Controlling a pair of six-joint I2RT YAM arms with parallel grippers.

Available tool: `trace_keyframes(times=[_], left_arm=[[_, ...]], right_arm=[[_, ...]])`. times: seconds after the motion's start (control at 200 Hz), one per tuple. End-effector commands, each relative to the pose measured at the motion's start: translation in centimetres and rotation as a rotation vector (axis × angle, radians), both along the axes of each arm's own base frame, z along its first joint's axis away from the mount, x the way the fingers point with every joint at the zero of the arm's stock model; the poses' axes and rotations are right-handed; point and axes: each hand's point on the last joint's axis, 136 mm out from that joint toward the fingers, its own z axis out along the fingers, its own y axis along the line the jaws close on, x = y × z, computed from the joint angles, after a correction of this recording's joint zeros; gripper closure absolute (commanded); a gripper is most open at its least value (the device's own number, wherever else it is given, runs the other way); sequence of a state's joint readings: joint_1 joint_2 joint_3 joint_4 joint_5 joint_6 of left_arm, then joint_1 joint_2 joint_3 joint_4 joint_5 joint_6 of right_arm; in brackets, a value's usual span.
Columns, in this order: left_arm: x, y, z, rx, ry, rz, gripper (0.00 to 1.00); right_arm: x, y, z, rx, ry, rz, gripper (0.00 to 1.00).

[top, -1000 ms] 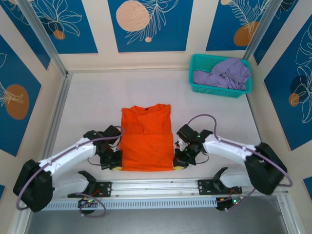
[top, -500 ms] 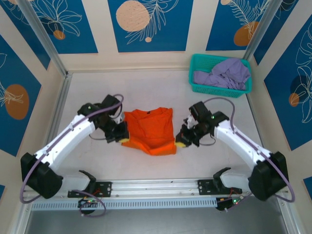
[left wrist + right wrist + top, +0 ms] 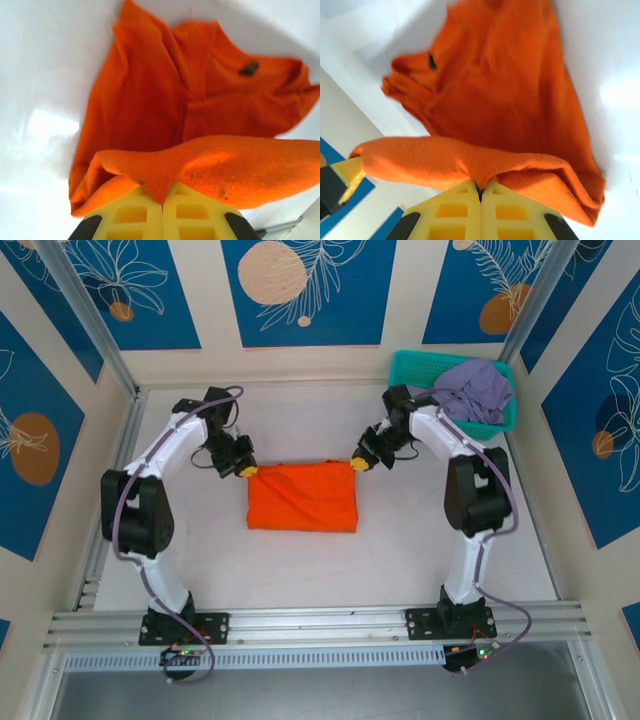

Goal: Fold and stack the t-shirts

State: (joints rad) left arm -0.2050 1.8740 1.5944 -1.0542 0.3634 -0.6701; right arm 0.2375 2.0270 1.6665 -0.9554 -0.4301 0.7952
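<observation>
The orange t-shirt [image 3: 302,497] lies near the middle of the white surface [image 3: 200,550], being folded into a rectangle, its hem still held above the surface by both grippers. From above, its sleeves and collar cannot be seen; they are under the upper layer.

The left gripper [image 3: 246,471] is at the far left corner of this rectangle and the right gripper [image 3: 359,463] is at the far right corner. Both are closed on the edge of the orange cloth. In each wrist view the two yellow fingers [image 3: 135,210] stand pressed together with a small peak of cloth pinched between them; how deep the cloth goes in is hidden. Under the raised edge the lower layer is visible, wrinkled, with a small dark mark near the collar. It is too blurred to read.

The lavender t-shirt [image 3: 470,390] is crumpled inside the teal basket [image 3: 497,426] at the far right corner of the surface, well apart from the orange one. Its shape is hard to make out, because the basket wall covers its lower part. The right arm crosses in front of the left end of the basket.
</observation>
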Motion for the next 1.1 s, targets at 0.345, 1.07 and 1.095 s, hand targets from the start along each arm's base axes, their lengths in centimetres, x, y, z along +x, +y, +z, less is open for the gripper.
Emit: trace_keyframes(times=[0.345, 1.07, 1.095], left_arm=[[11.3, 1.7, -0.7, 0.041, -0.09, 0.029, 0.17], [-2.6, -6.3, -9.2, 0.117, -0.037, -0.313, 0.56], [-3.4, -5.9, -10.1, 0.128, -0.021, -0.318, 0.56]], right_arm=[[5.8, -2.1, -1.5, -0.07, 0.046, -0.121, 0.33], [-10.4, 6.8, -8.9, -0.031, 0.112, 0.098, 0.71], [-10.9, 6.5, -9.5, -0.045, 0.128, 0.107, 0.71]])
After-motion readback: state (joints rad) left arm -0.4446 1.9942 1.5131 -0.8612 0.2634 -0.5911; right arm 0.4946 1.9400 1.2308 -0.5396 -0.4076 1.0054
